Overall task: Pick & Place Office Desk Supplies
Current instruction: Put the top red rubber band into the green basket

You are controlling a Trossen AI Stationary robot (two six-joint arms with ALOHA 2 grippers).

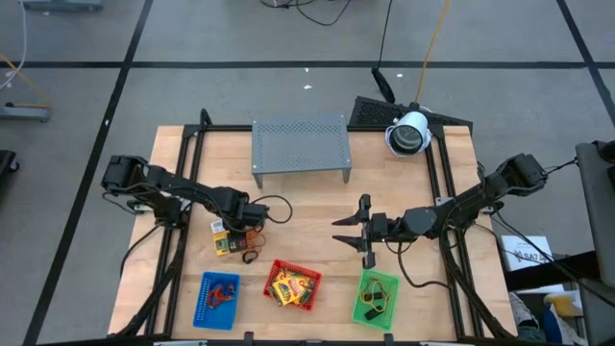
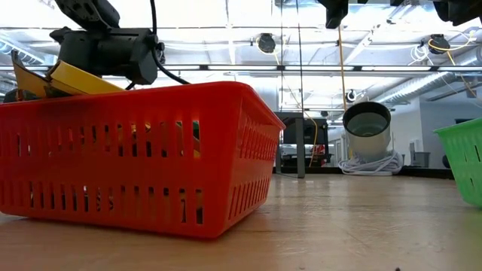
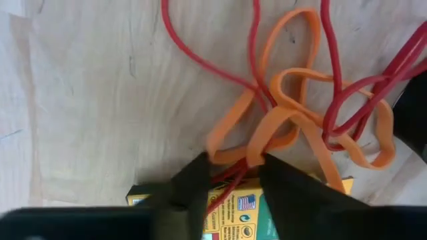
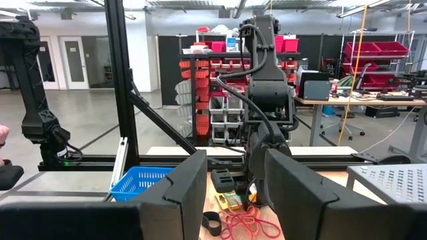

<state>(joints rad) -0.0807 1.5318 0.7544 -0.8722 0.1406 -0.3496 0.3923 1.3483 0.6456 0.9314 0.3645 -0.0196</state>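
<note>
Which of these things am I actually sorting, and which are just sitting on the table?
Job items:
rubber bands under the left gripper
yellow packet beneath them
packets in the red tray

Just there:
grey rack
blue tray
green tray
right gripper, waiting mid-table

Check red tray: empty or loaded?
Loaded. The red tray holds yellow packets in the high view; one pokes above its rim.

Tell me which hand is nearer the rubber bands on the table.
Left. The left hand sits right at the rubber bands, fingers around the loops. The right hand hovers apart, above the open mid-table.
</note>
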